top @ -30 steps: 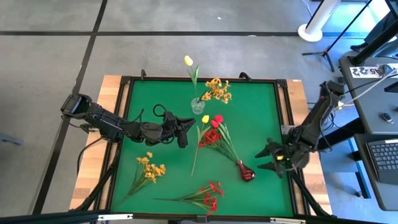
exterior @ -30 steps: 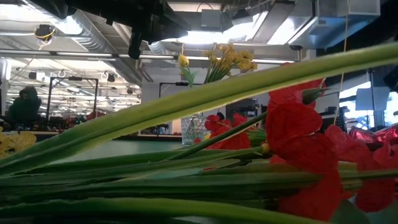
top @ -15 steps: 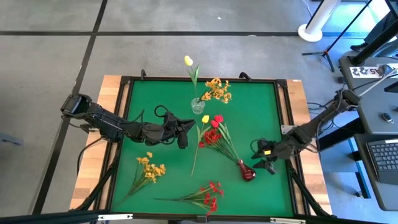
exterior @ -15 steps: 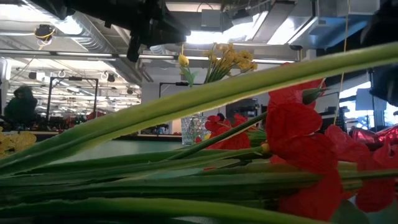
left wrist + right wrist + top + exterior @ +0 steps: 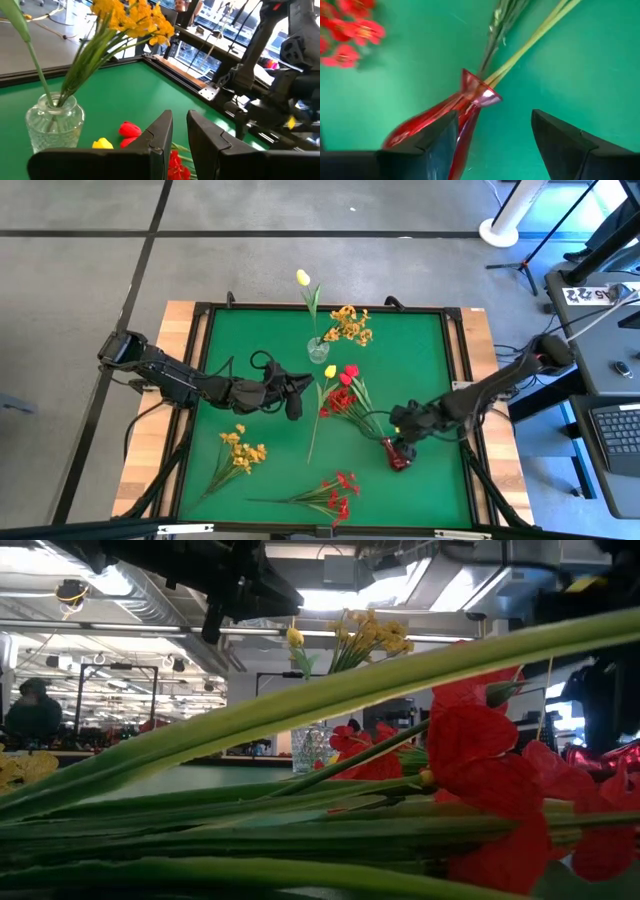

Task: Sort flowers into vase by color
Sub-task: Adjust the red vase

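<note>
The right gripper [image 5: 400,432] hangs low over the green desk [image 5: 270,330], directly above the red vase [image 5: 397,456], which lies tipped on its side near the desk's right half. In the right wrist view its jaws stand wide apart with the red vase [image 5: 437,125] between them, the mouth pointing away from the wrist; the jaws have hold of nothing that can be seen. Green stems [image 5: 530,37] run out of the vase mouth to the red tulips [image 5: 347,374] and a red spray [image 5: 338,402] lying flat toward the desk's middle.

The left gripper [image 5: 297,390] waits near the desk's centre, just beside a yellow tulip [image 5: 329,371] lying on the mat. Its jaws are nearly together, a narrow gap between them, holding nothing.

A clear glass vase [image 5: 318,349] stands upright toward the far edge, holding 1 yellow tulip [image 5: 302,277] and a spray of small yellow blooms [image 5: 349,325]. Another yellow spray [image 5: 242,449] lies loose near the left front of the desk, and a second red spray [image 5: 335,493] lies by the front edge, well apart from the red vase.
</note>
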You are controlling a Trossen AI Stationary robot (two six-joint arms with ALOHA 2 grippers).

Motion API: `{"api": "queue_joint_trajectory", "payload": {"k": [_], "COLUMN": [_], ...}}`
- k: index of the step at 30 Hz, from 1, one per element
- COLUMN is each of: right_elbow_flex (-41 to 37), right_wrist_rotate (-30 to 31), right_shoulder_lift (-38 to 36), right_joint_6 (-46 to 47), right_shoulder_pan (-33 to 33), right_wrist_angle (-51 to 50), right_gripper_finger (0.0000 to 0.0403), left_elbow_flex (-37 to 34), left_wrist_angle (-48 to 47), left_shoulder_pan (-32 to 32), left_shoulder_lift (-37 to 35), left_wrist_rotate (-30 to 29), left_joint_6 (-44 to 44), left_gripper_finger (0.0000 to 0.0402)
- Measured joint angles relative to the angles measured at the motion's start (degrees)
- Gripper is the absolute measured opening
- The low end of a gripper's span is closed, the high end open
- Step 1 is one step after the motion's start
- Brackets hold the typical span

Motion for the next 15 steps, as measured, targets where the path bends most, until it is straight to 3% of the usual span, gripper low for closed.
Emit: {"api": "queue_joint_trajectory", "payload": {"k": [8, 15], "right_elbow_flex": [4.63, 5.74], "right_wrist_rotate": [-4.11, -5.08], "right_shoulder_lift": [9.02, 10.93], "right_joint_6": [0.04, 1.15], "right_shoulder_pan": [-1.16, -1.12], "right_wrist_angle": [3.59, 3.4], "right_gripper_finger": [0.025, 0.025], "left_elbow_flex": [0.0, 0.0], "left_wrist_angle": [-1.14, -2.87], "left_shoulder_pan": [0.0, -0.02], "left_shoulder_lift": [0.0, 0.0], "left_wrist_rotate": [0.72, 0.75], "left_joint_6": [0.0, -0.26], "left_gripper_finger": [0.0055, 0.0055]}}
